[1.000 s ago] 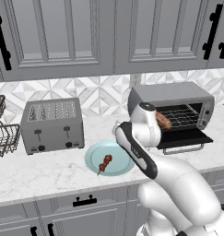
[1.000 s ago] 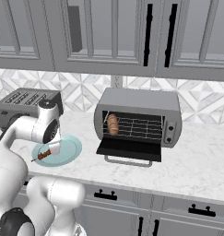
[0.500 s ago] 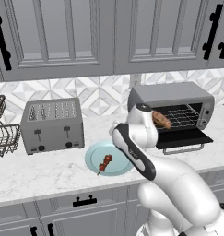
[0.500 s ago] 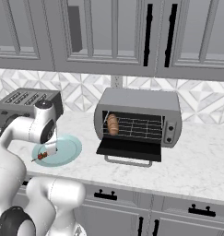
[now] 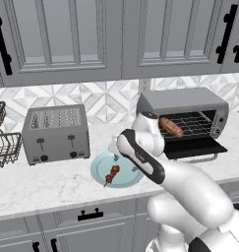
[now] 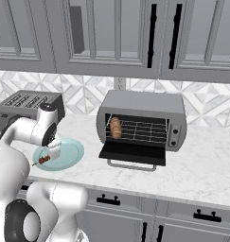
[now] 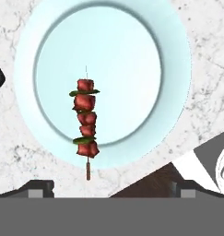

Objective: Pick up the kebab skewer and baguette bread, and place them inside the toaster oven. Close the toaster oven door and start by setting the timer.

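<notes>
The gripper (image 6: 54, 147) hangs over the teal plate (image 6: 71, 156) in the right base view, jaws spread wide and holding nothing. The baguette bread (image 6: 116, 127) lies on the rack inside the toaster oven (image 6: 142, 120), whose door (image 6: 133, 154) is folded down.

Left base view: the kebab skewer (image 5: 111, 173) rests on the plate beside a 4-slot toaster (image 5: 55, 133).

Hand view: the skewer lies on the plate, its stick end past the rim

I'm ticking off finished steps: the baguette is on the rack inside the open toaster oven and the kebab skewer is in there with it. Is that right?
Not quite. The baguette is on the rack inside the open toaster oven, but the kebab skewer still lies on the teal plate on the counter, as the hand view shows.
</notes>
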You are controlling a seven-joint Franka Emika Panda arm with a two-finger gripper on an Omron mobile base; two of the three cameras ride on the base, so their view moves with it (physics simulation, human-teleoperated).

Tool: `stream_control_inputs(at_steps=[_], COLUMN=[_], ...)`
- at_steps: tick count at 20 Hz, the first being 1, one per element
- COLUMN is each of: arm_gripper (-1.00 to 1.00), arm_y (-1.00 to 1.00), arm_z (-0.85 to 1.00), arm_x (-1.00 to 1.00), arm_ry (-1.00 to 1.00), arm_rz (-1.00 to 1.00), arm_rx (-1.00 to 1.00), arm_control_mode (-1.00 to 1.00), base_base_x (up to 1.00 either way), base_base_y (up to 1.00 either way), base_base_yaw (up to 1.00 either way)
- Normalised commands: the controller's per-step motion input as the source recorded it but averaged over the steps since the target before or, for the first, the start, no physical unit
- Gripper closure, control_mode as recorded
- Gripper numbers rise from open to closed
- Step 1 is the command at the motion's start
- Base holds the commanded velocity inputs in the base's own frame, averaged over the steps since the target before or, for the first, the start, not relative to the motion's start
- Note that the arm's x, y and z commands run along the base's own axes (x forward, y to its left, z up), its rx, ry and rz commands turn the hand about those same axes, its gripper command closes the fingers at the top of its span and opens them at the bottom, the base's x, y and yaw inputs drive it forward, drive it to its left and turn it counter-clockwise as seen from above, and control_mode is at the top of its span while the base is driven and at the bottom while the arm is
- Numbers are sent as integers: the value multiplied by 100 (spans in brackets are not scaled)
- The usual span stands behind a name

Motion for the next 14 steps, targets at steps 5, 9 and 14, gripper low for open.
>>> stream_control_inputs(at_steps=[5, 9, 14], arm_gripper=[-100, -100, -100], arm_y=[33, 23, 13], arm_z=[-23, -24, -21], arm_x=[-6, -8, 0], arm_ry=[0, 3, 5], arm_rz=[16, 4, 0], arm_rx=[0, 0, 0], arm_control_mode=[-100, -100, -100], base_base_x=[0, 0, 0], base_base_y=[0, 0, 0], base_base_yaw=[0, 0, 0])
